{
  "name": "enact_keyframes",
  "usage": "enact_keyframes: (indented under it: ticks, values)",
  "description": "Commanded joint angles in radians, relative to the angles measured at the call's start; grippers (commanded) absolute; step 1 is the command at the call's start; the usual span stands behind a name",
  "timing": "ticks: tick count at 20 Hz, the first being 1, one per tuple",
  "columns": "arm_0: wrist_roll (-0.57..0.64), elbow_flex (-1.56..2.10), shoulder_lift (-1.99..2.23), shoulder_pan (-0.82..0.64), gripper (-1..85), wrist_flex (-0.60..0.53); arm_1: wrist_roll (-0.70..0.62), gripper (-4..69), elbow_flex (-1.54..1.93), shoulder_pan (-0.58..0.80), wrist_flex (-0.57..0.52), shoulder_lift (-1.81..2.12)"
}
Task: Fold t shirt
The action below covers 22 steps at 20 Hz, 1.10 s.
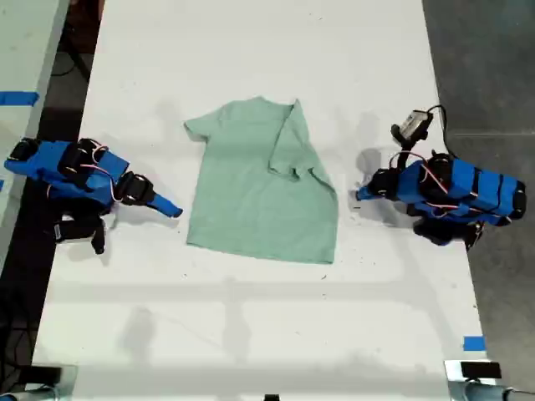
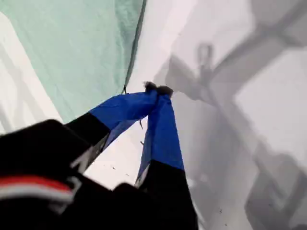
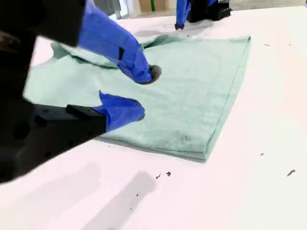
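Observation:
The pale mint-green t shirt (image 1: pixel 251 192) lies on the white table (image 1: pixel 251 50), neck toward the exterior view's top. Its side on the exterior view's right is folded inward over the body. My first gripper (image 1: pixel 361 194) sits just off the shirt's edge on the exterior view's right. It is shut with nothing between its blue tips (image 2: pixel 158 89), and the shirt (image 2: pixel 72 48) lies beside them. My second gripper (image 1: pixel 173 210) sits at the shirt's edge on the exterior view's left. It is open (image 3: pixel 141 93), low over the near edge of the cloth (image 3: pixel 201 81), holding nothing.
The other arm (image 3: pixel 184 12) shows beyond the shirt in the second wrist view. A small camera module (image 1: pixel 411 125) and cables stand by the first arm. Blue tape (image 1: pixel 474 342) marks the table near the exterior view's bottom right. Dark floor borders both long table edges.

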Motion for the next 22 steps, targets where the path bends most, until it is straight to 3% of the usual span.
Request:
enact_keyframes:
  ticks: [1, 7, 10, 12, 15, 17, 22]
  values:
    - [-0.184, 0.006, 0.011, -0.341, 0.0, -0.023, 0.008, -2.0, 0.054, -0.026, -0.025, 0.011]
    - [-0.167, -0.020, 0.011, -0.339, 0.0, -0.040, 0.006, -2.0, 0.052, -0.026, -0.025, 0.011]
    - [0.006, -0.235, -0.063, -0.537, -0.1, -0.072, 0.006, -2.0, 0.054, -0.017, -0.023, 0.011]
    - [0.206, -0.546, -0.529, -0.730, -0.1, -0.049, 0.006, -2.0, 0.054, -0.017, -0.023, 0.011]
    - [0.459, -1.074, -1.348, -0.876, 1.5, 0.044, -0.002, -2.0, 0.054, -0.017, -0.025, 0.011]
    - [0.534, -1.244, -1.612, -0.945, 19.5, 0.037, -0.003, -1.5, 0.055, -0.020, -0.025, 0.011]
    - [0.577, -1.368, -1.996, -1.048, 24.4, 0.003, -0.003, -0.8, 0.055, -0.020, -0.025, 0.011]
